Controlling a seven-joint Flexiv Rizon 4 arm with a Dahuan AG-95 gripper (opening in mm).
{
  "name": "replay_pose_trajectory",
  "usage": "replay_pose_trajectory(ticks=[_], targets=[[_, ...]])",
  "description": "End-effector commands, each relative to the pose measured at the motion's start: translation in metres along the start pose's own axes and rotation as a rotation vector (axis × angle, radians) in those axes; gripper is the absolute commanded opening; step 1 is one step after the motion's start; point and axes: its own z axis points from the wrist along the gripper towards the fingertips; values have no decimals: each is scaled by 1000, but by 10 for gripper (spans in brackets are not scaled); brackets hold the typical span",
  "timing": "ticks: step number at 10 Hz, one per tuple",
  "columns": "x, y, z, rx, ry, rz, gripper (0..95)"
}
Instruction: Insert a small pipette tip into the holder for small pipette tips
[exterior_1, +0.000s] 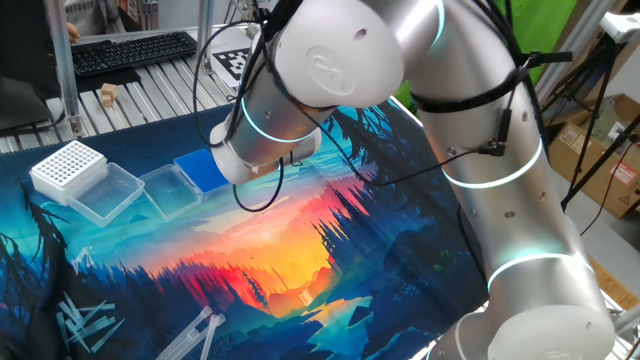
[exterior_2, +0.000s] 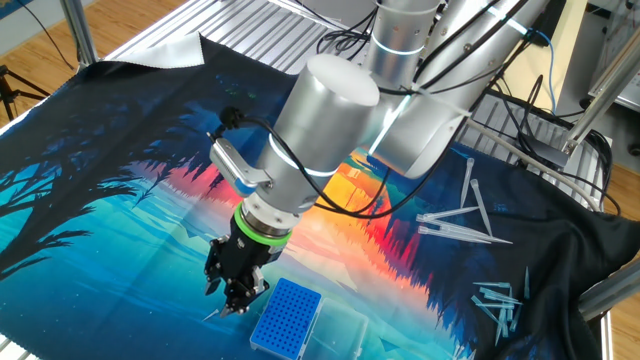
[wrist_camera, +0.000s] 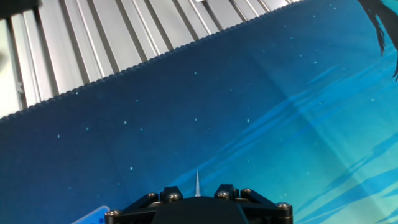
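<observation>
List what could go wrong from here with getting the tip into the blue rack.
1. The gripper hangs beside the blue rack, not over it; lowering now would likely hit the mat.
2. The tip is thin and the rack's holes tiny, so a slight tilt may miss.
3. The wrist blocks the gripper and tip in one fixed view.

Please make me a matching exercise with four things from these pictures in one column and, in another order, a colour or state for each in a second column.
1. small pipette tip
2. holder for small pipette tips
3. white box
4. end effector

A. bright blue, with a fine grid
B. white, with larger holes on top
C. held, pointing out from the fingers
D. black, beside the blue rack

Pairs: 1-C, 2-A, 3-B, 4-D
</observation>
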Motion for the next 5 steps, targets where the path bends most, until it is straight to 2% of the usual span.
replay_pose_trajectory(ticks=[1, 5], targets=[[1, 0, 2, 0, -5, 4, 380], [3, -1, 9, -5, -18, 2, 380]])
